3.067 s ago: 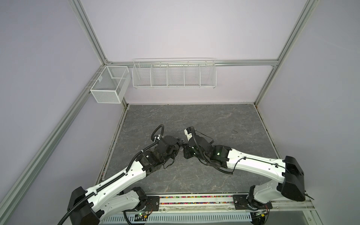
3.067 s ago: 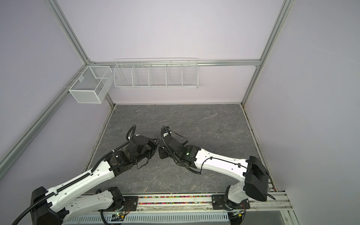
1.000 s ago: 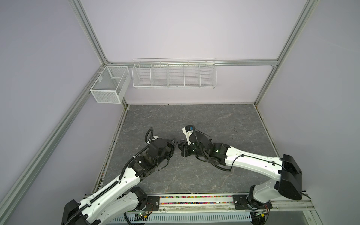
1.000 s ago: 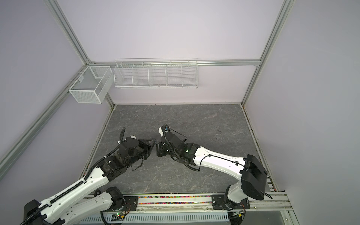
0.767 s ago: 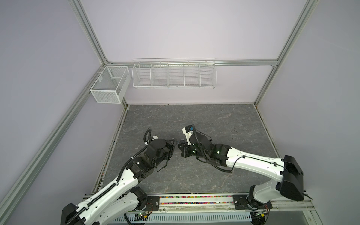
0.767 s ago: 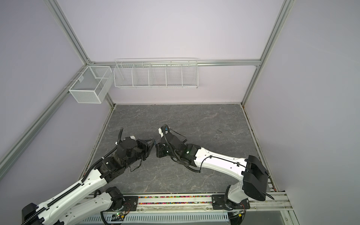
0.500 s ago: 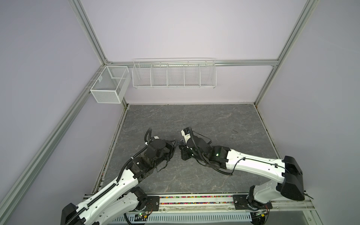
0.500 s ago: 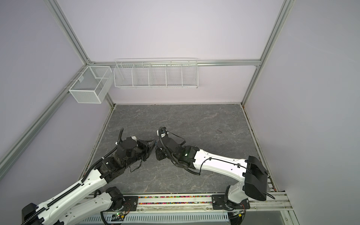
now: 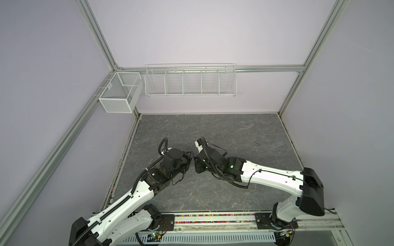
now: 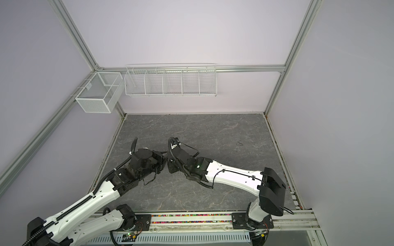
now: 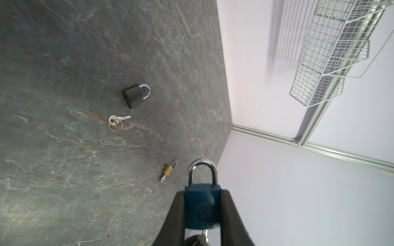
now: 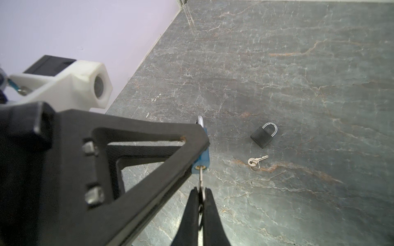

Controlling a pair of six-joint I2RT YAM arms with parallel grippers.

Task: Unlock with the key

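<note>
The tabletop (image 11: 64, 53) was dark grey, stone-patterned with pale and rust-coloured veins; the walls (image 9: 202, 32) were pale lilac. The blue padlock (image 11: 202, 204) and the black padlock (image 11: 133, 97) had silver shackles, and the small padlock (image 11: 168, 170) was brass-yellow. The loose key (image 11: 118, 118) was silver and the wire baskets (image 9: 190, 93) white.

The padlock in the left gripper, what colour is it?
The padlock is blue, best seen in the left wrist view.

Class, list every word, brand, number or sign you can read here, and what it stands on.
No text can be read.
The blue padlock, black padlock, brass padlock and loose key show no legible marking.
The tag on the mesh basket: too small to read.
</note>
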